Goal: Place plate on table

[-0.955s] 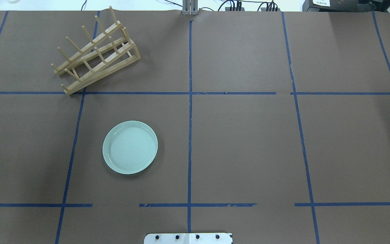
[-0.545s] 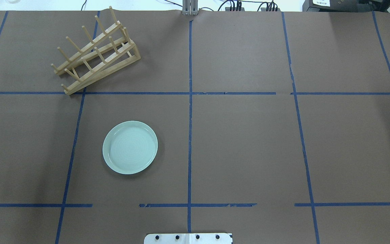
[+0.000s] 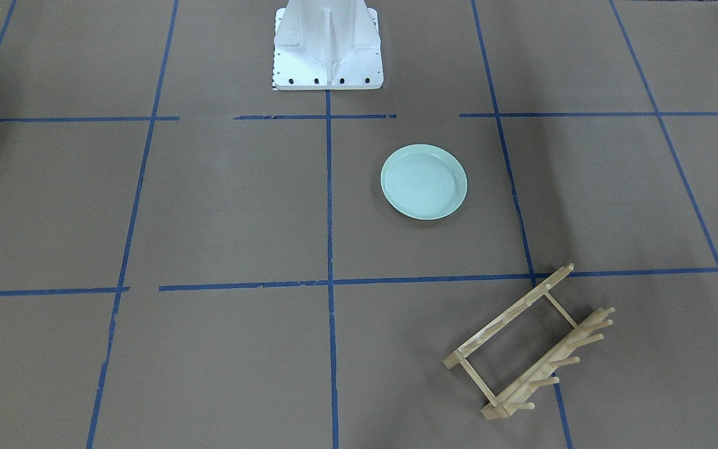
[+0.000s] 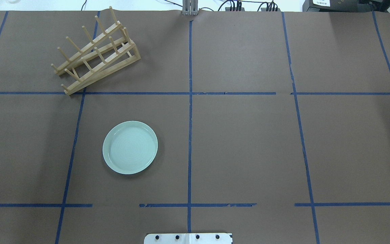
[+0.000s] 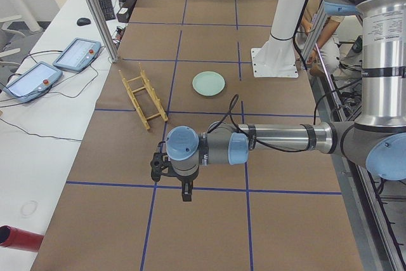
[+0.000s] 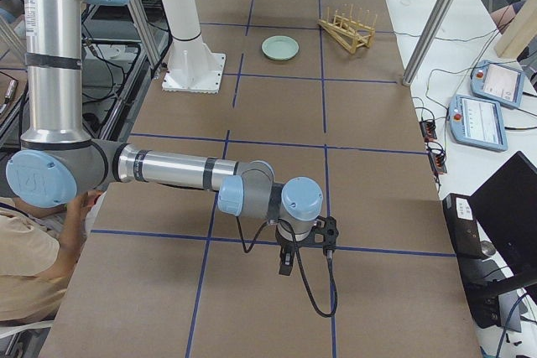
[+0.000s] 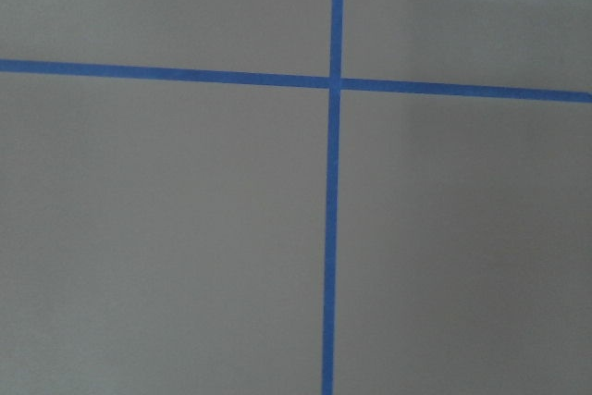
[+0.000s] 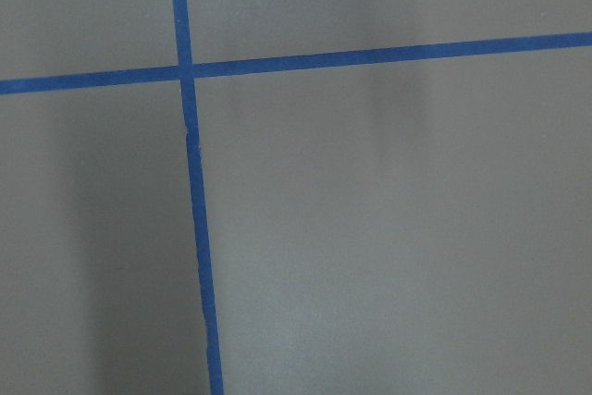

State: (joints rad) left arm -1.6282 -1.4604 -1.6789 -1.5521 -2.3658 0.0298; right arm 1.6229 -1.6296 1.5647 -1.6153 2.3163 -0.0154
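plate point(image 4: 130, 147): flat on bench point(image 4: 242, 142), rack point(image 4: 95, 51) well apart at its 11 o'clock | left gripper point(image 5: 186, 193): above bare bench, opening cannot tell | right gripper point(image 6: 286, 264): same, cannot tell

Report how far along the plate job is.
Done: the plate lies flat on the table, apart from the wooden rack, nothing gripping it. In hand: nothing; the left arm and right arm hang far away, jaws unreadable. Left: nothing apparent.
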